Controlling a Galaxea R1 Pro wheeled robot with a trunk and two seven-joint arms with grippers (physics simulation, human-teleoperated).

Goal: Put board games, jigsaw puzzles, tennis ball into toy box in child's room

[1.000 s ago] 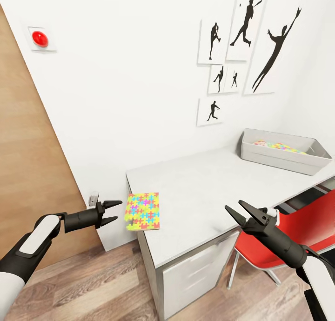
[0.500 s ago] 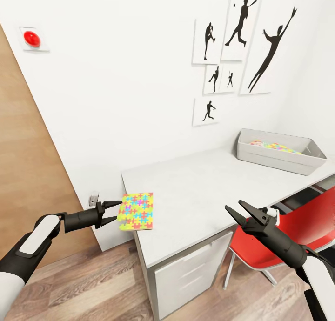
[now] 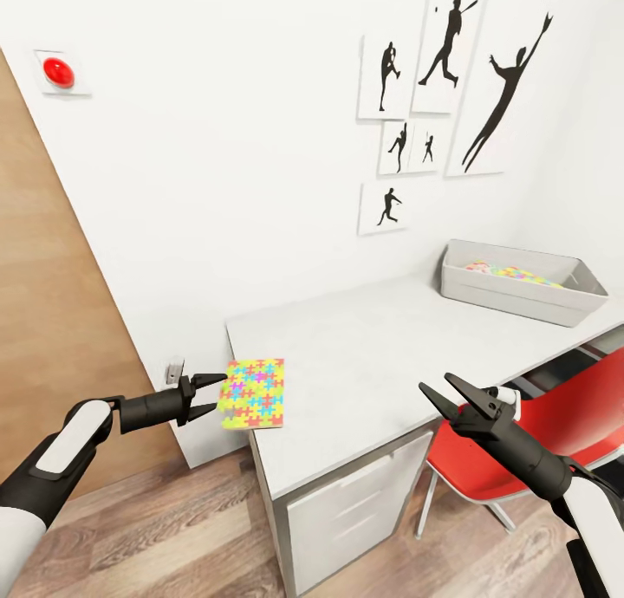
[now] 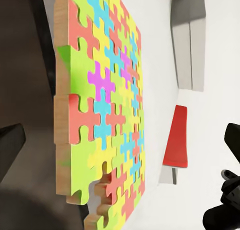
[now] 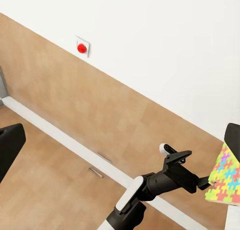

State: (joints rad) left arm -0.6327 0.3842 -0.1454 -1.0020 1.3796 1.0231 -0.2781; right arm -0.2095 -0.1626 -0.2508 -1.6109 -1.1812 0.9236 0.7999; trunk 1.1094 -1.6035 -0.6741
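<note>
A jigsaw puzzle (image 3: 252, 393) box lies flat at the left front corner of the table (image 3: 381, 338), its edge hanging a little over the side. My left gripper (image 3: 212, 393) is open, one fingertip above and one below that overhanging edge; touch is unclear. The left wrist view shows the puzzle (image 4: 105, 115) close up. The toy box (image 3: 555, 302) stands at the table's far right, with the other jigsaw puzzle (image 3: 511, 274) inside it. My right gripper (image 3: 444, 392) hangs open and holds nothing in front of the table's front edge. No board games or tennis ball show.
A red chair (image 3: 572, 416) is tucked under the table at the right, close to my right arm. White drawers (image 3: 360, 503) sit below the table's near end. A wood door panel (image 3: 52, 321) and a red wall button (image 3: 59, 72) are at the left.
The whole view shifted between one second and half a second ago, so the camera moved; the puzzle's edge now lies between my left fingertips. Nothing has moved since.
</note>
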